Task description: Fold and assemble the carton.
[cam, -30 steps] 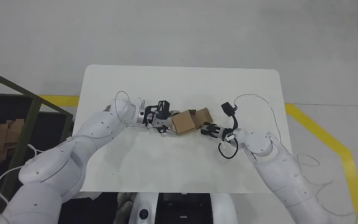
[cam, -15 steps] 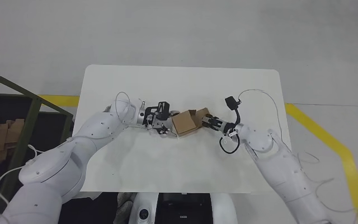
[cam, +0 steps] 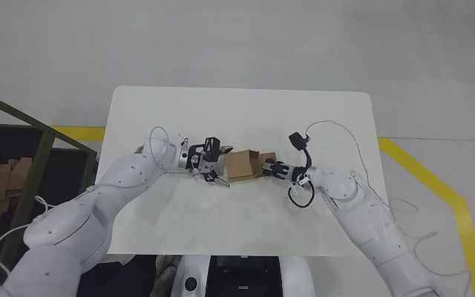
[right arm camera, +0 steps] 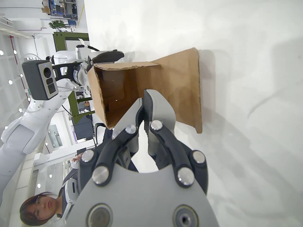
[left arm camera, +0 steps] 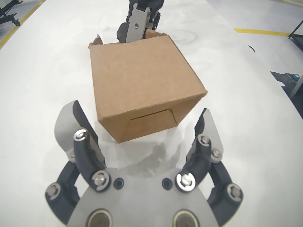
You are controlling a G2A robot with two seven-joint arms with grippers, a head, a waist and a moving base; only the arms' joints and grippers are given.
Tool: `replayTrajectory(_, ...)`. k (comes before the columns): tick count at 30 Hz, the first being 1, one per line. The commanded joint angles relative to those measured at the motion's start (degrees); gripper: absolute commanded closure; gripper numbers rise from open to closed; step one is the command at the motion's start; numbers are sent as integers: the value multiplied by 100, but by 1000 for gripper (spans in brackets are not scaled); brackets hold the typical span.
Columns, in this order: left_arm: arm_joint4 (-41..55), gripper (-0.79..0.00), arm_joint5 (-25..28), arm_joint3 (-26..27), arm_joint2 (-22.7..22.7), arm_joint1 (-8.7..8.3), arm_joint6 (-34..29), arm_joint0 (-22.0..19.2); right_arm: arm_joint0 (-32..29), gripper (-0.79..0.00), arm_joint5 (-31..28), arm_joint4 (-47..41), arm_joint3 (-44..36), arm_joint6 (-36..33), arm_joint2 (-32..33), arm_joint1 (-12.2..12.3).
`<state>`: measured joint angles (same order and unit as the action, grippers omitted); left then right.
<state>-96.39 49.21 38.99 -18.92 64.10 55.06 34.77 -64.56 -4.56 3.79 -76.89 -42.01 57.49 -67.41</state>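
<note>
- L claw [left arm camera: 138, 112]: wide open, nothing held. Fingers [left arm camera: 78, 124] spread abt as wide as the carton's closed end. They sit just beside that end w/ no contact seen.
- Carton [left arm camera: 139, 81]: brown, on its side on the bench [cam: 245, 111], abt mid-width and midway front to back, btwn the two claws.
- Closed end w/ its tucked tab faces the L claw.
- Far end is open, inside bare cardboard.
- One flap [right arm camera: 182, 83] lies flat on the bench, spread out from the open mouth.
- Top rim of the open end looks ragged.
- R claw [right arm camera: 144, 95]: fingers pressed together, only a hairline gap. No cardboard seen btwn them.
- R claw tips sit right at the open mouth, by the edge where the flap folds out. Can't tell if they touch the carton.
- From the L wrist cam, one R claw finger [left arm camera: 138, 24] shows just past the carton's far rim.
- Thin cable [cam: 338, 128] loops off the R arm over the bench.
- Past the bench: grey floor w/ a yellow stripe [cam: 404, 160].
</note>
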Motion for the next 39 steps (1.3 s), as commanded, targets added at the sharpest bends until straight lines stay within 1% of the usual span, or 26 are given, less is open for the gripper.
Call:
replayTrajectory(1, 16, -785, -18, -1, -18, -21, 19, 29, -50, 0, 75, 23, -83, -12, -3, 4)
replayTrajectory(11, 28, -785, -7, 136, -95, -83, 5, 61, -263, 0, 230, -16, -266, -6, 79, 30)
replayTrajectory(17, 168, -785, -37, 198, -223, -116, -149, 164, -408, 0, 343, 2, -463, -56, 170, 64)
replayTrajectory(27, 613, -785, -5, 642, -543, -215, -541, 429, -519, 0, 442, 42, -643, -113, 193, 83)
replayTrajectory(32, 609, -785, 5, 845, -684, -295, -697, 493, -563, 0, 462, 57, -685, -129, 228, 96)
replayTrajectory(39, 622, -785, 311, 977, -839, -377, -829, 529, -583, 0, 458, 35, -683, -154, 255, 104)
